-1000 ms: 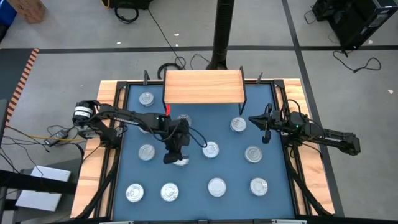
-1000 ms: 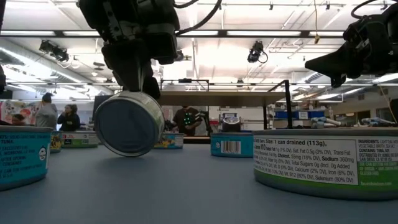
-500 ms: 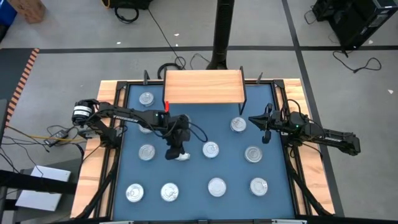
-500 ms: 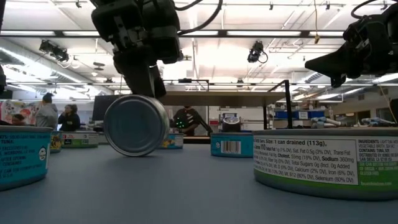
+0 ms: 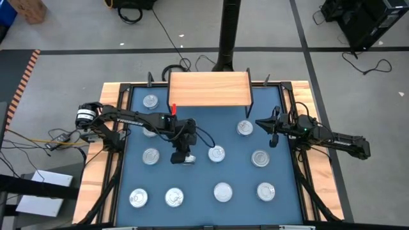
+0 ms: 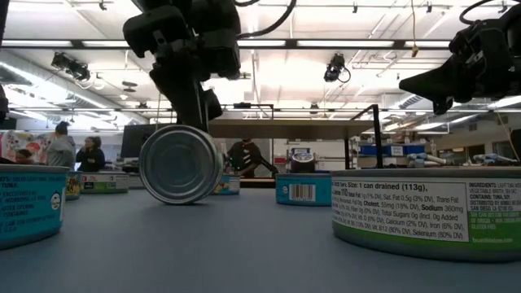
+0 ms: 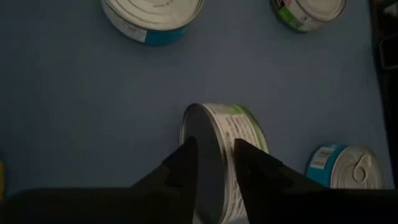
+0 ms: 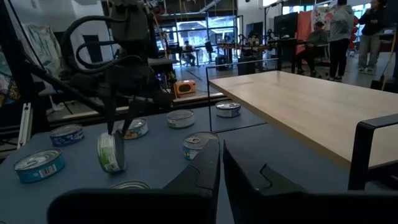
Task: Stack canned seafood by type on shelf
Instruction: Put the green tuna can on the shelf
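Low view: green-label tin (image 6: 179,163) on its rim, bare blue mat (image 6: 244,244) around, left hand (image 6: 191,102) parted astride it.

near tin (image 6: 423,213) label: "1 can drained (113g)" | "sodium 360mg" | "ingredients"

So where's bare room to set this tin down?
The whole shelf top is bare. On the blue mat, there is a free patch between the left hand with its on-edge tin and the front row of tins. Also free: right of the tin at mat centre.
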You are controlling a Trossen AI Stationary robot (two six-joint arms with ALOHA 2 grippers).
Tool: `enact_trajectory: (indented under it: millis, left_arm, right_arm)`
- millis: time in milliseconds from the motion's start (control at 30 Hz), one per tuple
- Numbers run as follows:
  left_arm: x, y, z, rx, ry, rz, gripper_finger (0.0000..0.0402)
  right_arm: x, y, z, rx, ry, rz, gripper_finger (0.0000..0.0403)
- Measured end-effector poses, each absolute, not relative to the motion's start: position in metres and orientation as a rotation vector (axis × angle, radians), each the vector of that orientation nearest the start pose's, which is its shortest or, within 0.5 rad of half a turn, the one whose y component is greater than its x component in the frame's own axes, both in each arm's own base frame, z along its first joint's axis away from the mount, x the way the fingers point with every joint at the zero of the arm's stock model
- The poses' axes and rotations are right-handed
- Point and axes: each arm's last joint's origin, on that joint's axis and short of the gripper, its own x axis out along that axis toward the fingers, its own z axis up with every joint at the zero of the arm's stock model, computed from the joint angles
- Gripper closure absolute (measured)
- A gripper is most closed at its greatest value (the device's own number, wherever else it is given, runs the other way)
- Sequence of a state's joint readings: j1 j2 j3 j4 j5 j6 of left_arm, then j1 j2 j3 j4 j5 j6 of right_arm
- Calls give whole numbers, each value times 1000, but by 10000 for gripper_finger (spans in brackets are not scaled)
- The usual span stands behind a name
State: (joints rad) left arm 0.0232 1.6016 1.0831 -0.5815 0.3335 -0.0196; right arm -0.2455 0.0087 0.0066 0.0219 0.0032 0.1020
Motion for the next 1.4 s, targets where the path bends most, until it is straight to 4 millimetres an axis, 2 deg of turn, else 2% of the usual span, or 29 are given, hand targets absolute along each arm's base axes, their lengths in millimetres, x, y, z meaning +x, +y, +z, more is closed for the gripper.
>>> enact_trajectory:
  millis: [167, 300, 400, 567, 667, 900, 1067, 1400]
  left_arm:
    - [317, -11, 232, -136, 1111, -240, 244]
    - [319, -29, 244, -84, 1112, -251, 214]
    - [315, -49, 244, -13, 1141, -241, 191]
    - [308, -70, 243, 156, 1146, -68, 153]
    - [307, -76, 243, 124, 1144, -34, 130]
    - [307, -76, 229, 63, 1156, -27, 104]
    - [310, -69, 226, 27, 1137, -14, 103]
    - [314, -72, 211, 29, 1200, -55, 105]
  right_arm:
    - [95, -24, 167, 99, -33, -247, 370]
    - [95, -24, 167, 99, -32, -247, 370]
    - [95, -24, 167, 99, -32, -247, 370]
    - [95, -24, 167, 99, -32, -247, 370]
    - [95, -24, 167, 99, -32, -247, 370]
    - [95, -24, 167, 99, -35, -247, 370]
    - [95, -24, 168, 98, -40, -247, 370]
    - [95, -24, 168, 98, -39, -247, 370]
